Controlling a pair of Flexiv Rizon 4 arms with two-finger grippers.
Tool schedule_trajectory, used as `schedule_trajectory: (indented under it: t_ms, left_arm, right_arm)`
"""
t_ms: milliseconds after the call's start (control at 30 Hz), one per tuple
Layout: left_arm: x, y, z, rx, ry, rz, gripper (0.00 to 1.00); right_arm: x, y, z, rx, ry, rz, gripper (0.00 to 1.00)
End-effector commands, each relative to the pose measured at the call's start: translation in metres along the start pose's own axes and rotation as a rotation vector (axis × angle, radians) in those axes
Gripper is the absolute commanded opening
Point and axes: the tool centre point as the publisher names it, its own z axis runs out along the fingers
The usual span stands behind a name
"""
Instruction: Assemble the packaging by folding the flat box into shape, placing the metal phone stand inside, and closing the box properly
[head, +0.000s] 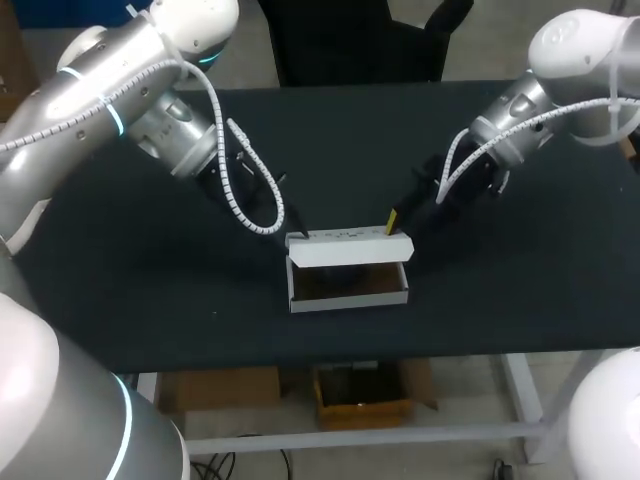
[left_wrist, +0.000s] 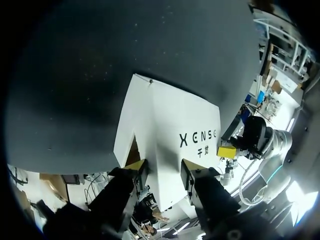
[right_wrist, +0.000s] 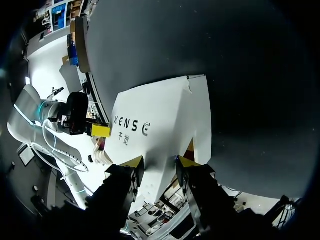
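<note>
Head view: the white cardboard box (head: 348, 297) stands at mid-counter (head: 150, 290) with its brown interior exposed. Its lid (head: 350, 250) is raised along the far side and tilted over the opening. The left pincer (head: 298, 236) is at the lid's left end, the right pincer (head: 393, 222) at its right end. Wrist views: each pincer is partly spread, and its yellow tips bear on a narrow end of the lid from two sides.

Box (head: 350, 250): white cardboard, matt and smooth outside, raw brown inside. Tabletop (head: 150, 260): black, matt, cloth-like. Left arm (head: 100, 75), right arm (head: 580, 45): glossy white plastic shells, satin silver metal. Conduit (head: 235, 190): ribbed white plastic.
</note>
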Motion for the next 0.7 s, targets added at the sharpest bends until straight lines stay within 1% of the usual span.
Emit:
schedule_trajectory:
  t_ms: [33, 433, 700]
  left_arm:
    - [0.009, -0.007, 0.001, -0.078, -0.005, -0.003, 0.44]
    - [0.012, -0.007, 0.000, -0.097, -0.001, -0.019, 0.43]
    - [0.014, -0.006, 0.002, -0.099, -0.006, -0.022, 0.43]
  right_arm:
    - [0.005, 0.006, 0.001, 0.018, 0.007, -0.002, 0.39]
    - [0.010, 0.008, -0.004, 0.021, 0.019, 0.000, 0.39]
    - [0.020, 0.010, -0.006, 0.019, 0.025, -0.003, 0.39]
